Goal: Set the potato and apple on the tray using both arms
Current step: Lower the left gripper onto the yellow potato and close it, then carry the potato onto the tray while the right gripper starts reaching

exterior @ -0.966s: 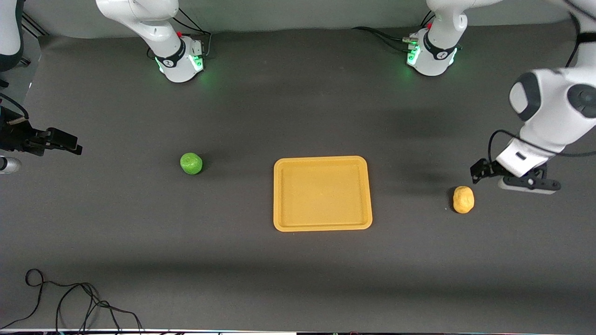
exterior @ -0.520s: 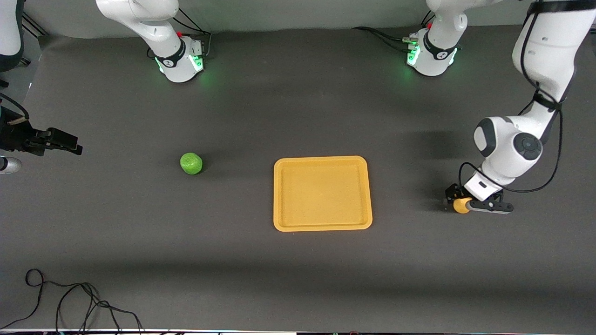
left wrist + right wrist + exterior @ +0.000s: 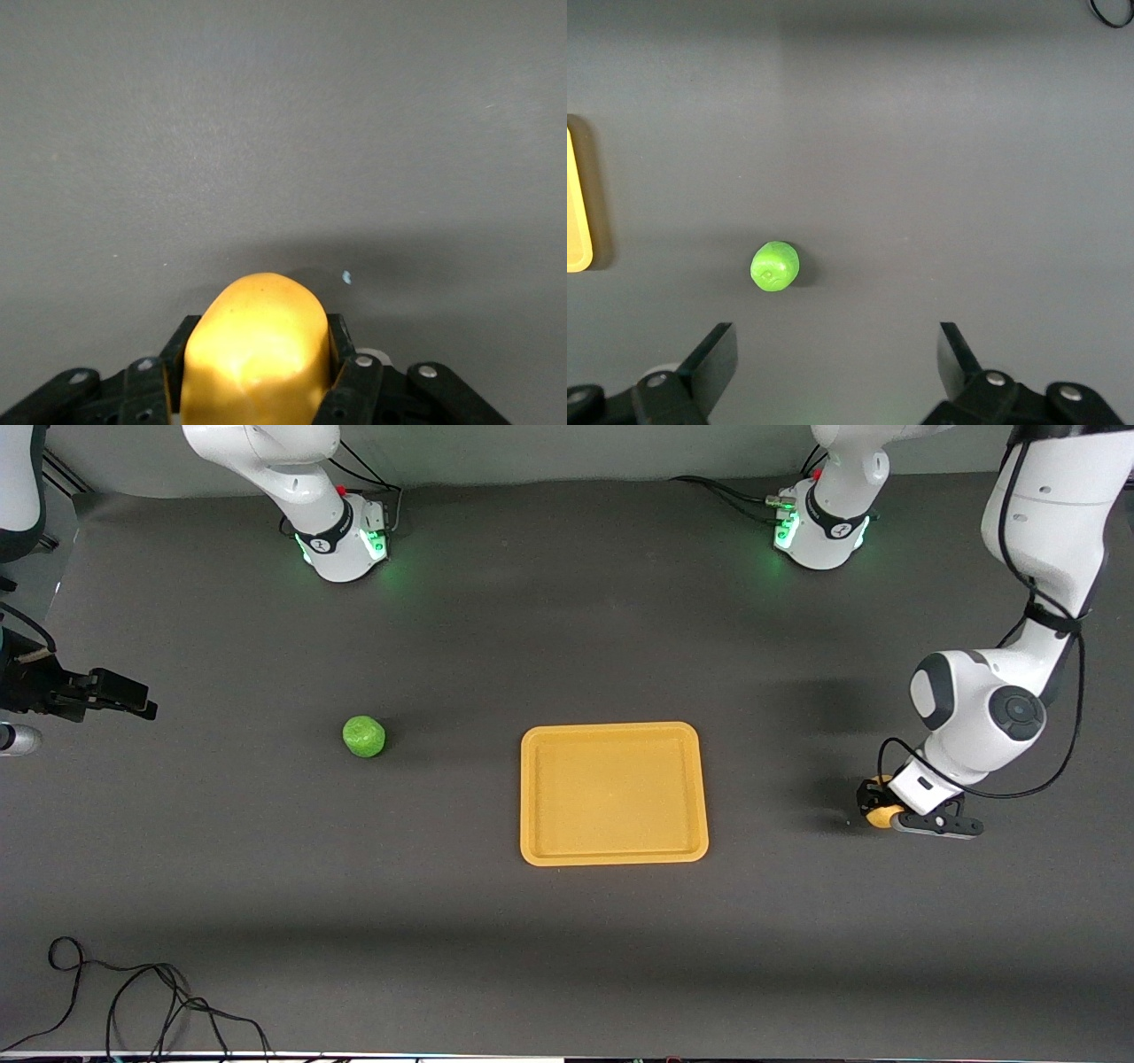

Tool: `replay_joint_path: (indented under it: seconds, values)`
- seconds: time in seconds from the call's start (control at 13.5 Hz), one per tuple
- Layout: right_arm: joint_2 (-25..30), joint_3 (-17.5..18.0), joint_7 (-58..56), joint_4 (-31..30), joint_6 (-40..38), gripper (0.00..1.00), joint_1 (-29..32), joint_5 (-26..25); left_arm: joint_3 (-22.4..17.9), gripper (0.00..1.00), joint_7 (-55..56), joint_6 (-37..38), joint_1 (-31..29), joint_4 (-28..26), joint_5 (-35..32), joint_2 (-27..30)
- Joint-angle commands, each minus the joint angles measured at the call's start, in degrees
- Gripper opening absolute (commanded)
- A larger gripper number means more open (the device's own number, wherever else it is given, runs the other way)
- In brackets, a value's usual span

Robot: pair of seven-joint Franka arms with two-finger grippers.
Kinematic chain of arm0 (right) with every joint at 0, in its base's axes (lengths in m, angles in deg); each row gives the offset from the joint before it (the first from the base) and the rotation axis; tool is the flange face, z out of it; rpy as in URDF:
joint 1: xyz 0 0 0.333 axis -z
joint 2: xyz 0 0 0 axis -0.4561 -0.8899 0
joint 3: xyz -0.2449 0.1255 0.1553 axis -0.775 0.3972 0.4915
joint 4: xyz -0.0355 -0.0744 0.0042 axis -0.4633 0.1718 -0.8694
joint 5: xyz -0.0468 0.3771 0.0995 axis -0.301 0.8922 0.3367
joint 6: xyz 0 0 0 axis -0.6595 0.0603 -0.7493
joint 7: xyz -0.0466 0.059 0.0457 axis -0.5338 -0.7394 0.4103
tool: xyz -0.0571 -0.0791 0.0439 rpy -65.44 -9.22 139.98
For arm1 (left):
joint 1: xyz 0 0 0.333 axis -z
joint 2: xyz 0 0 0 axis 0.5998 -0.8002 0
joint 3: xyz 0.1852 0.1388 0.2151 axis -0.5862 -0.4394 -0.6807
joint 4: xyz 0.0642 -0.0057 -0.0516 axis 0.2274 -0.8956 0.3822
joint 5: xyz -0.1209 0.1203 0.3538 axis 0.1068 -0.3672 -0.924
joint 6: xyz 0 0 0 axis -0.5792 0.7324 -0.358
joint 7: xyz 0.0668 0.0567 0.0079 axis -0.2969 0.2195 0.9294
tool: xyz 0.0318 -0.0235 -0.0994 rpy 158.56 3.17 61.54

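The yellow-tan potato (image 3: 880,813) is held just above the dark table toward the left arm's end. My left gripper (image 3: 886,812) is down at it, its fingers pressed against both sides of the potato (image 3: 257,328) in the left wrist view, with the left gripper (image 3: 259,359) shut on it. The green apple (image 3: 364,737) lies toward the right arm's end and also shows in the right wrist view (image 3: 774,266). My right gripper (image 3: 133,700) waits up in the air past the apple, open and empty (image 3: 835,345). The yellow-orange tray (image 3: 614,856) lies between the two and holds nothing.
A black cable (image 3: 133,1001) loops on the table at the corner nearest the camera on the right arm's end. The tray's rim (image 3: 576,221) shows at the edge of the right wrist view. Both arm bases glow green at the table's back.
My left gripper has come down from above the potato and closed round it. The apple, the tray and the right arm have not moved.
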Motion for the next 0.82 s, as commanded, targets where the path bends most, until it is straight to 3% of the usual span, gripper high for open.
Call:
replay_joint_path:
  seconds: [0.0,0.15,0.59,0.74]
  values:
    - [0.7,0.0,-0.8,-0.5,-0.2,1.0,0.1,-0.6,0.1,0.13,5.4,9.3,2.9,2.7,-0.4,4.0]
    - [0.6,0.0,-0.8,-0.6,-0.2,1.0,0.1,-0.6,0.2,0.11,9.7,10.4,5.1,4.3,-0.4,4.0]
    - [0.7,0.6,2.0,-0.6,0.2,1.0,-0.7,0.1,0.2,0.11,38.3,9.8,22.1,11.7,-0.4,-0.3]
    - [1.4,0.6,5.6,-0.8,0.1,1.0,-5.5,0.3,0.2,0.12,44.8,9.9,27.3,15.1,-0.4,-3.5]
